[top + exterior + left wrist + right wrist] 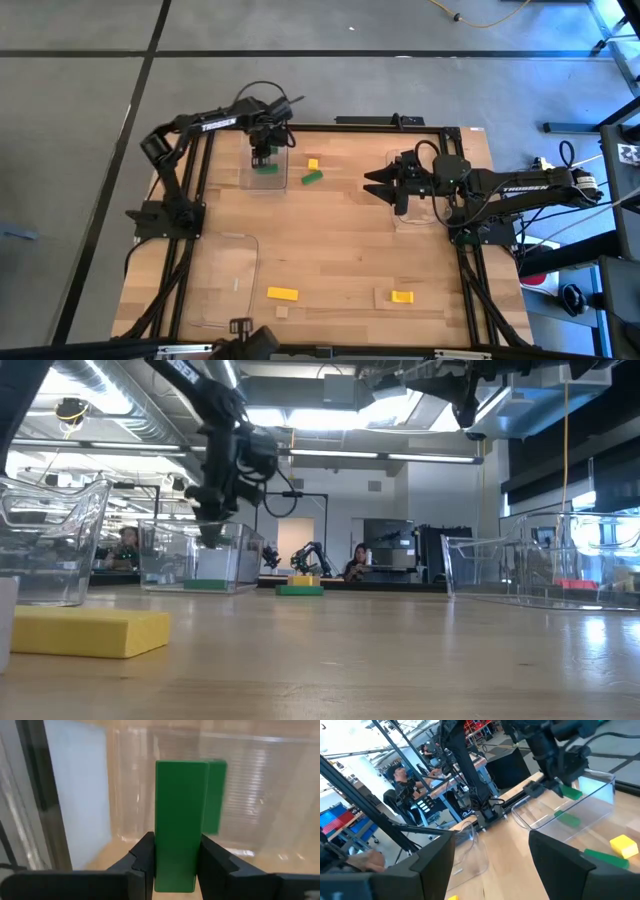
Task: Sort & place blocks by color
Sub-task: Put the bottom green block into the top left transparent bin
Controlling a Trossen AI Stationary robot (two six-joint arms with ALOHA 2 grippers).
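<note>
My left gripper (265,152) hangs over the far-left clear tray (283,182), shut on a bright green block (180,820). A second green block (216,795) lies on that tray's floor. My right gripper (372,185) is open and empty, hovering beside the right-hand clear tray (420,222); its fingers frame the right wrist view (492,845). On the bare table lie a yellow block (313,163) and a green block (313,178) right of the left tray. Two more yellow blocks (282,293) (402,296) and tan cubes (283,312) lie near the near edge. My left gripper pinches the green block between its two fingers (142,855), which sit on the two long side faces near one end (175,870). The fingers come from above, pointing down. The block (568,792) is lifted clear above the tray floor, tilted.
A third clear tray (222,285) lies at the near left. Open wood spreads across the table's middle (340,240). Black frame rails run along the left and right edges. People sit at desks in the room beyond the far edge.
</note>
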